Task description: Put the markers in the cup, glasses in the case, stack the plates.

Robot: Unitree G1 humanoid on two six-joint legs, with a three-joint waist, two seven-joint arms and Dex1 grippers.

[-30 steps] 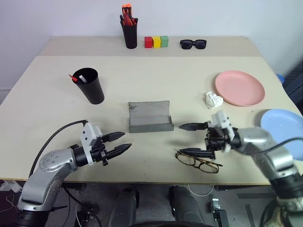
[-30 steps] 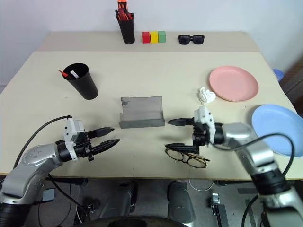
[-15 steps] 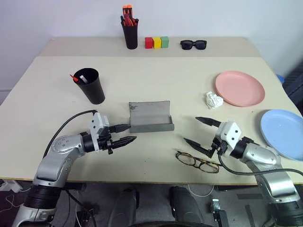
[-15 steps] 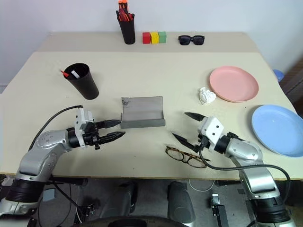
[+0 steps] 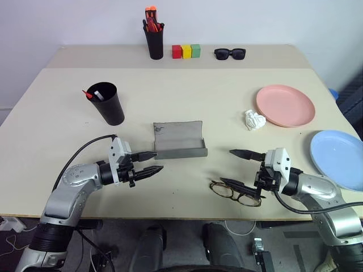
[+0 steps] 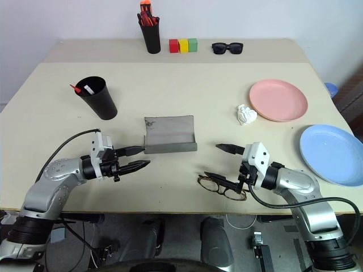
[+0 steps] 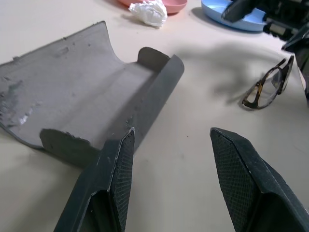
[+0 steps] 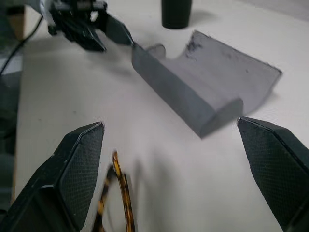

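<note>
two grippers are working near the front of the table [image 5: 57, 113]. since a second ago the left gripper [image 5: 148, 161] has slid in toward the case [image 5: 179, 140], and now one of its fingers sits right by the case's left end. its fingers are a little apart and hold nothing. it looks ready to keep the case from sliding. the right gripper [image 5: 238, 168] pulled back from the glasses [image 5: 235, 192] and then came in again. now its fingers are spread wide and empty, and the lower one hangs just over the frame. the glasses lie flat on the table, in front of the open case and a bit to its right. so the grab is yet to come. the markers [image 5: 93, 94] are in the cup [image 5: 107, 103]. the pink plate [image 5: 285, 105] and the blue plate [image 5: 340, 158] lie apart, not stacked
</note>
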